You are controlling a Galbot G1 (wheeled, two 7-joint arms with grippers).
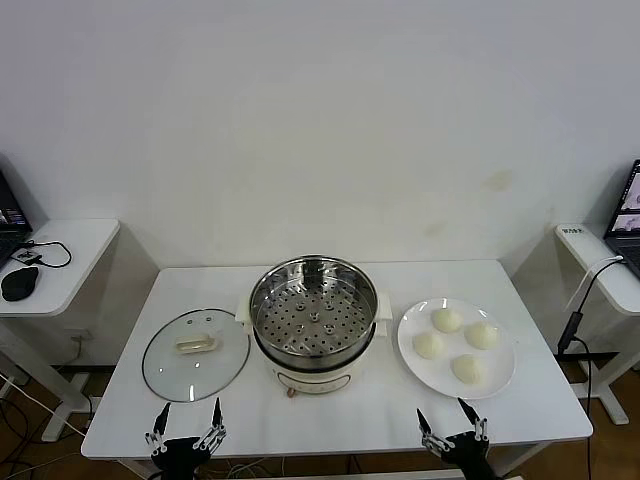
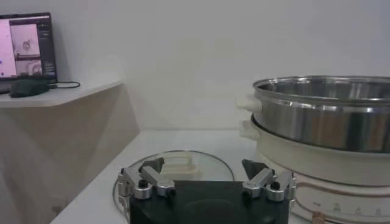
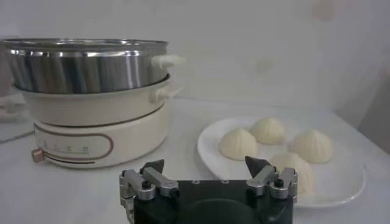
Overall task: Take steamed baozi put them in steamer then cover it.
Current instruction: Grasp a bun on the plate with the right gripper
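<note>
The steamer [image 1: 314,335] stands uncovered at the middle of the white tabletop [image 1: 520,405], its perforated tray bare. On the robot's left, just beside it, the cover [image 1: 195,354] lies flat with its handle up. On the right, four steamed baozi [image 1: 447,320] sit on a white plate [image 1: 412,332]. The left gripper [image 1: 187,416] and the right gripper [image 1: 447,417] hover at the tabletop's near edge, jaws spread wide, holding nothing.

Shiny perforated steel steamer [image 1: 314,322], clear glass cover [image 1: 195,354], smooth matt dough baozi [image 1: 447,320], glossy white plate [image 1: 505,375].
</note>
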